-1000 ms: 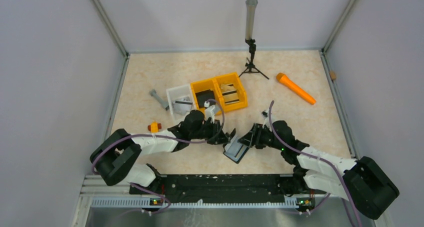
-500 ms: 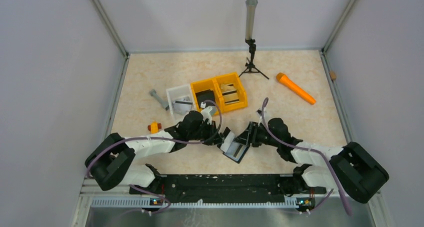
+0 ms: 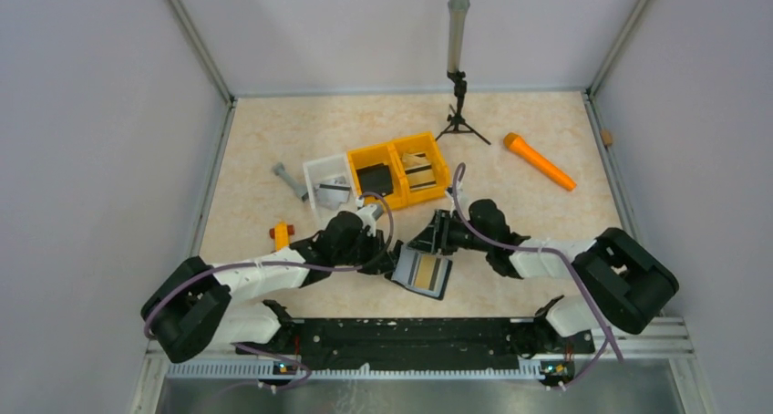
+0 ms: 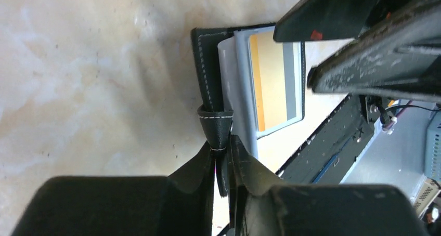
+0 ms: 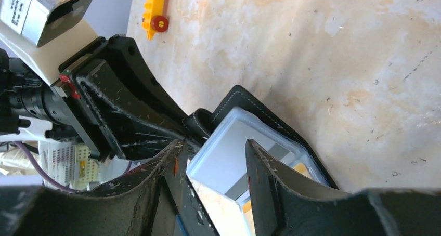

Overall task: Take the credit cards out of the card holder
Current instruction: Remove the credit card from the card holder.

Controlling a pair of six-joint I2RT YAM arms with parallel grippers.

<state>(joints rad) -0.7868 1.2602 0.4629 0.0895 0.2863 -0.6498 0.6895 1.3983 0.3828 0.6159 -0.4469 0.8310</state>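
L jaws pinched shut on the short strap [image 4: 216,122] of the card holder [image 3: 422,274]. R jaws abt half open, straddling a corner of its pale grey-blue lining [image 5: 229,142]; contact unclear. Holder, opened, sits betw. both arms near the counter's [image 3: 520,140] front edge. Orange-faced credit card [image 4: 273,77] shows in a slot. Yellow bins [image 3: 407,170] close behind; open stretch of counter to its R.
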